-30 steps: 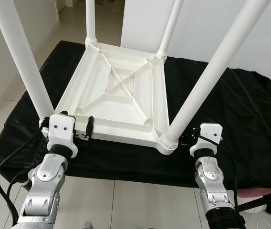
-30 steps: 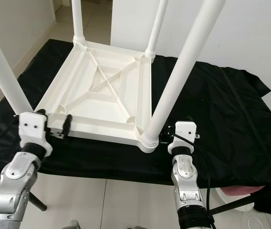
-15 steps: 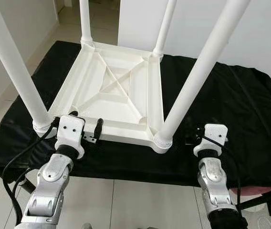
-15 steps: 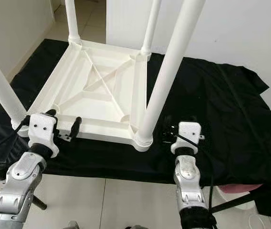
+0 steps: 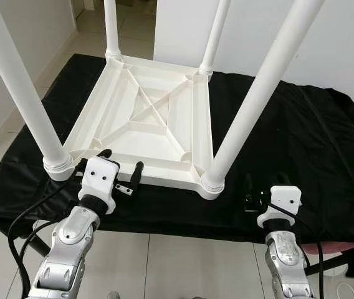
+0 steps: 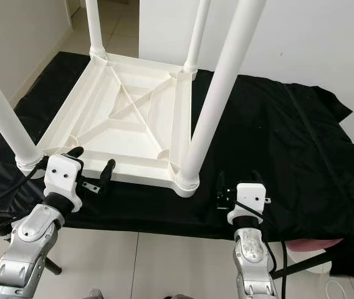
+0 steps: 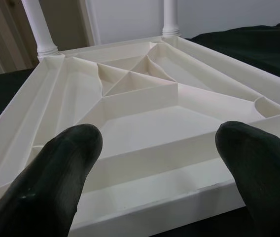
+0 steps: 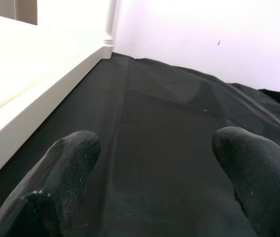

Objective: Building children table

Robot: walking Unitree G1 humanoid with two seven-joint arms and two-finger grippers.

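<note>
Judging by the four white tubular plastic legs (image 5: 32, 109) already standing in their sockets, assembly of the white plastic children's table (image 5: 152, 124), lying upside down on the black-cloth-covered desk (image 5: 301, 156), looks nearly done; turning it upright seems next. The left gripper (image 5: 122, 173) hovers at the near rim, jaws wide and empty. The right gripper (image 6: 236, 187), jaws spread, sits over bare cloth beside the near right leg. Open cloth lies rightward; the desk's front edge is close.

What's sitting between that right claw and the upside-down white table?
Nothing but bare black cloth. In the right eye view, the right gripper hovers just off the table's near leg, its fingers open.
</note>
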